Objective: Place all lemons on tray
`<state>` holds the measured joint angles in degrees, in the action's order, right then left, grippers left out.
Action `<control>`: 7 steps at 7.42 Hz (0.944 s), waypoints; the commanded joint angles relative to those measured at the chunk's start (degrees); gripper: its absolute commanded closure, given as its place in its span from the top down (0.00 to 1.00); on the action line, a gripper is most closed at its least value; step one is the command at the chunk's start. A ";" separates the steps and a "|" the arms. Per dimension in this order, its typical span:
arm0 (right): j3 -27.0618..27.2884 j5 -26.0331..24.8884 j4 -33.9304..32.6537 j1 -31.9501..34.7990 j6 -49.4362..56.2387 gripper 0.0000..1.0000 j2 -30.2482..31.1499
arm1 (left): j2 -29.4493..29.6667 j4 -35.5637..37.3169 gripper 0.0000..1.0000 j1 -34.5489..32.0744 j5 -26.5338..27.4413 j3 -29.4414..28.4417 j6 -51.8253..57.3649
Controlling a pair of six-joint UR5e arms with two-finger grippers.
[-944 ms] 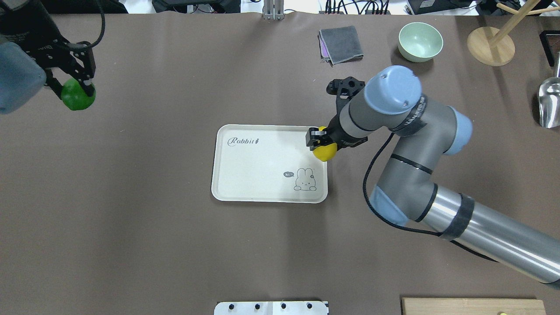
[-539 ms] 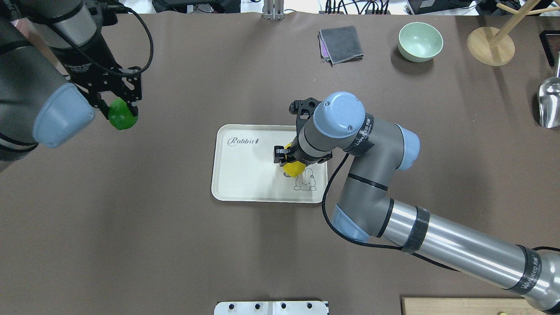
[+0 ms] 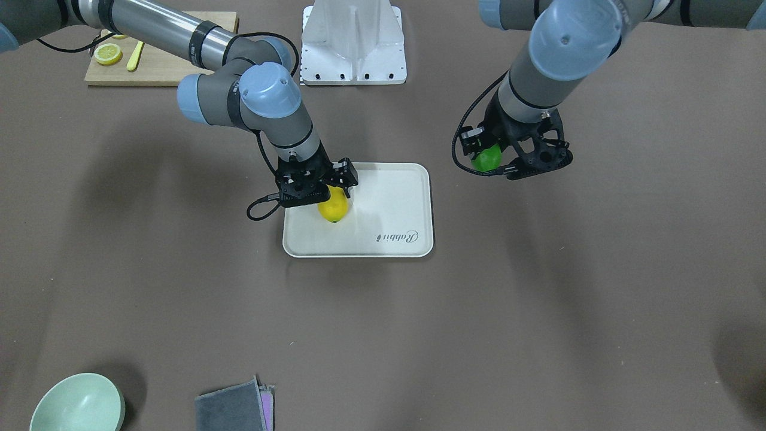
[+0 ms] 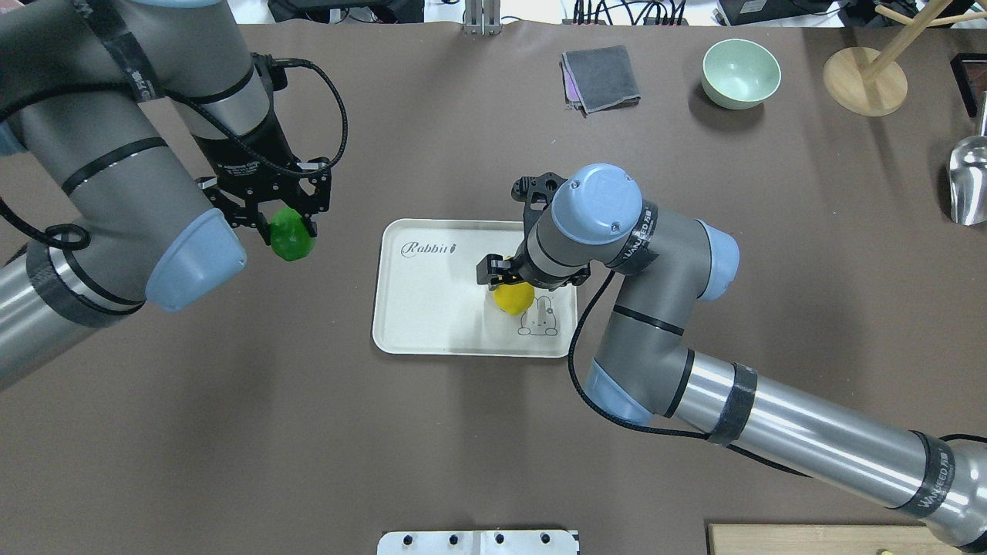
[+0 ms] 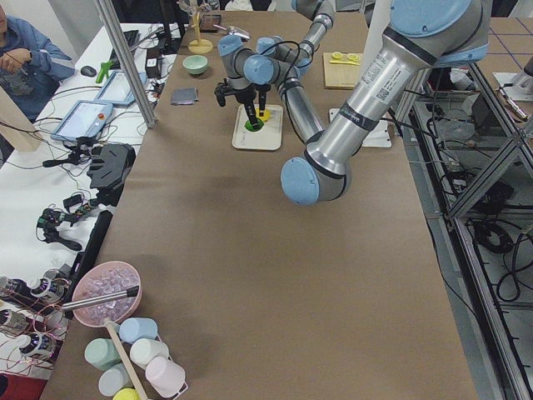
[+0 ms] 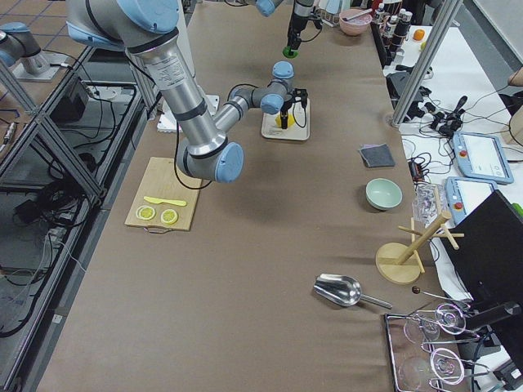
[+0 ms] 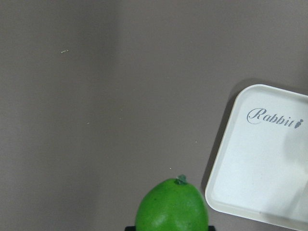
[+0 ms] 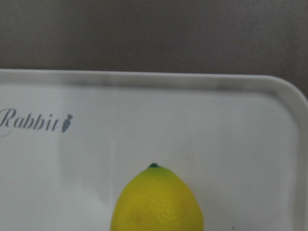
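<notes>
Releasing the yellow lemon (image 4: 514,297) onto the tray (image 4: 432,308), the right fingers (image 4: 490,271) hover while the left fingers (image 4: 311,223) grip the green lemon (image 4: 291,236) above the worktop (image 4: 463,432), just beside the tray.

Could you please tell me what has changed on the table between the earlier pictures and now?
The left gripper, shut on the green lemon, carried it from the table's far left toward the tray, now just short of its edge. The right gripper brought the yellow lemon from the tray's right edge inward, beside the drawing, and is now releasing it. The tray, bowl and cloth stayed put.
</notes>
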<state>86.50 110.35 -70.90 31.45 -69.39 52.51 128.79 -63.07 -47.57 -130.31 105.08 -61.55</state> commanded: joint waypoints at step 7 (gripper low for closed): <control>17.03 10.05 -0.11 24.51 21.18 1.00 29.81 | 7.88 -21.39 0.07 12.32 9.36 -20.00 -17.99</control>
<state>102.54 119.23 -71.02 51.71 -54.21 77.73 136.03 -83.34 -36.56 -122.20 86.60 -78.57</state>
